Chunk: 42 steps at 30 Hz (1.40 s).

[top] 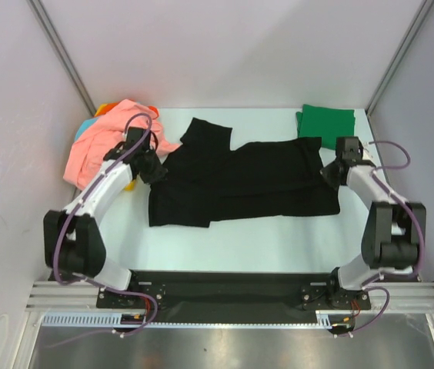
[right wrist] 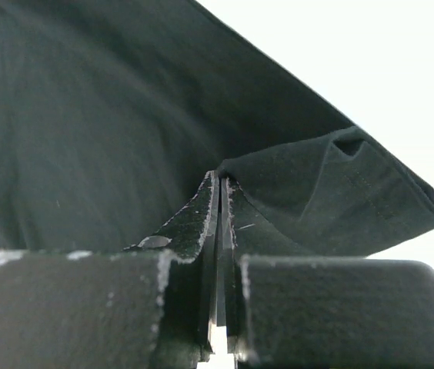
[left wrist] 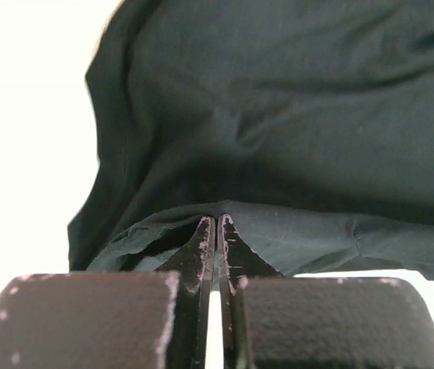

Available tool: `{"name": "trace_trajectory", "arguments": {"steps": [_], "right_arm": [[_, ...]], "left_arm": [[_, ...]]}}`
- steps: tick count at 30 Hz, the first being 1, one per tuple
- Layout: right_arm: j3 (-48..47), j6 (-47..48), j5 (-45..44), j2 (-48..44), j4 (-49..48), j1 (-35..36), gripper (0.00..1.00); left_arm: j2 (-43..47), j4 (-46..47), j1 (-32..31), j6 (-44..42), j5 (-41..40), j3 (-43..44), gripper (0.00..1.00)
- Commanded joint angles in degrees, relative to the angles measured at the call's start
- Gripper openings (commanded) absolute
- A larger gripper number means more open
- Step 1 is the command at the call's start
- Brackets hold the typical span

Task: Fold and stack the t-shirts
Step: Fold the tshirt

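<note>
My left claw (left wrist: 217, 223) and right claw (right wrist: 219, 180) each pinch an edge of the black t-shirt (top: 248, 184) — it lies mid-frame.

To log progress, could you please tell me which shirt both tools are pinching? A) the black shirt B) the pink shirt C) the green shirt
A: in each wrist view the closed left tool and right tool nip an edge of the black shirt, at opposite ends.
</note>
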State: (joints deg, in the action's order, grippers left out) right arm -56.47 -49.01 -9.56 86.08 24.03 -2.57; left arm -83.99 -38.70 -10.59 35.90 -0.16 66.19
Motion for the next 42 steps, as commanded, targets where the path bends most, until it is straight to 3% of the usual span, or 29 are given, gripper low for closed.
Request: {"name": "trace_trajectory", "arguments": {"steps": [1,2,3,4,5,6,8,13,18,23,28,31,33,34,37,39,41,42], "right_arm": [[-8.9,2.9,0.1,8.7,-2.6,-0.1,0.0],[-10.8,5.5,0.8,10.6,-2.4,-0.2,0.03],[-14.8,7.4,2.5,12.7,-1.4,-0.4,0.28],[-16.3,8.9,3.5,14.0,-0.7,-0.6,0.51],[-17.5,10.2,3.8,15.2,0.1,-0.7,0.72],[-17.7,11.7,3.3,14.6,1.3,-0.9,0.91],[-12.6,12.2,2.8,9.4,-0.1,-1.3,1.0],[7.2,11.0,8.4,-4.1,-8.1,-6.0,0.98],[16.2,10.8,12.1,-9.6,-10.8,-7.2,0.95],[20.3,10.8,13.3,-7.8,-14.2,-8.9,0.91],[20.4,10.7,13.8,-3.6,-17.0,-9.7,0.84],[20.1,10.2,14.0,-2.3,-18.3,-10.2,0.74],[19.8,9.8,14.2,-2.1,-18.8,-10.3,0.54],[19.8,9.7,14.3,-2.3,-18.8,-10.3,0.38],[19.1,9.8,14.2,-3.0,-18.1,-10.3,0.2],[18.2,9.9,14.0,-3.8,-16.6,-10.3,0.04],[16.4,10.2,13.9,-4.7,-13.9,-10.5,0.0],[15.7,10.3,13.9,-6.1,-12.9,-10.8,0.0]], "left_arm": [[-4.1,2.8,1.7,-1.4,1.4,7.0,0.11],[-7.3,1.4,2.0,-1.6,3.0,8.5,0.2],[-8.6,0.6,2.1,-2.4,3.8,9.7,0.32],[-9.1,0.3,2.1,-2.6,4.2,10.7,0.53],[-6.9,0.8,2.0,-2.2,4.1,9.9,0.62],[-4.8,1.9,2.0,-1.9,3.5,6.2,0.79],[2.4,3.6,2.1,-0.6,0.4,2.2,0.85],[16.7,8.2,2.1,4.2,-0.3,-13.6,0.84],[27.5,12.8,2.1,8.9,2.1,-27.8,0.84],[28.4,19.0,2.1,13.0,2.6,-36.1,0.83],[23.1,25.1,2.1,13.8,3.1,-39.8,0.82],[19.6,28.0,2.1,14.0,2.6,-40.3,0.8],[17.5,29.5,2.1,14.1,2.3,-40.0,0.77],[16.8,29.7,2.1,14.3,1.9,-39.8,0.76],[14.7,30.6,2.1,14.5,1.8,-38.8,0.67],[13.8,31.6,2.1,14.5,1.7,-38.5,0.44],[13.1,30.9,2.1,13.8,1.0,-36.3,0.19],[13.3,28.9,2.1,13.4,0.5,-35.2,0.13]]}}
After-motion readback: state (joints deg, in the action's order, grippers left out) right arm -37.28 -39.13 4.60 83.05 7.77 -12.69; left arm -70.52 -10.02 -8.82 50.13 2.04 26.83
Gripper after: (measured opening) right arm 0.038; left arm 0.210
